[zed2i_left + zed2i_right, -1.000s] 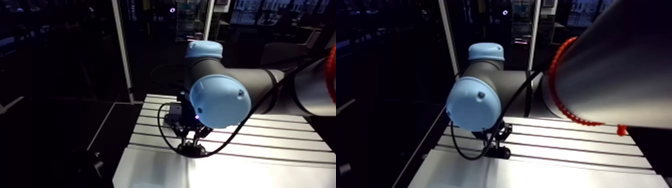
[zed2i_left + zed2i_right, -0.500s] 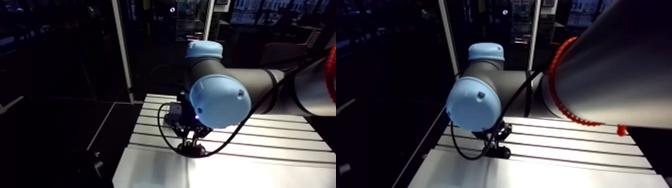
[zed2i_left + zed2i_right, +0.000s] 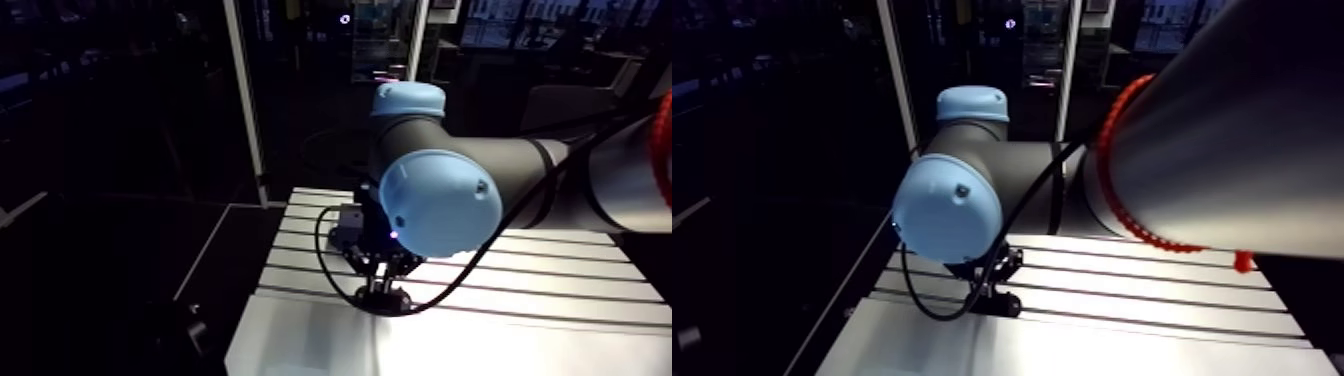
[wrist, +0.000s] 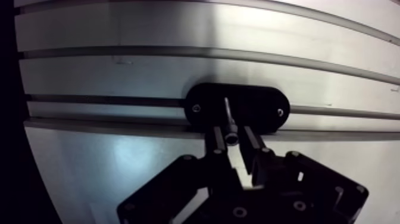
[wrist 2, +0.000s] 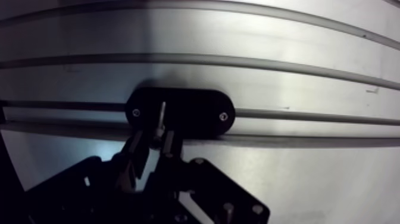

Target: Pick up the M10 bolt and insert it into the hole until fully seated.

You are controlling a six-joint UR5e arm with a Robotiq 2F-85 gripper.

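Two fingers of the gripper stand open around the M10 bolt at its head end, shank standing in the middle of the black oval plate on the slotted table. I cannot see the hole it must go into. Main risk, in my judgement: a slightly tilted bolt catches the hole's edge, then jams or slips in the grip as I push.

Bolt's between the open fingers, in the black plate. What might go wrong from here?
1. The open fingers surround the bolt only near its head, so it may tilt or slip when pushed.
2. The hole the bolt must go into is not visible; the tip may miss and jam beside it.
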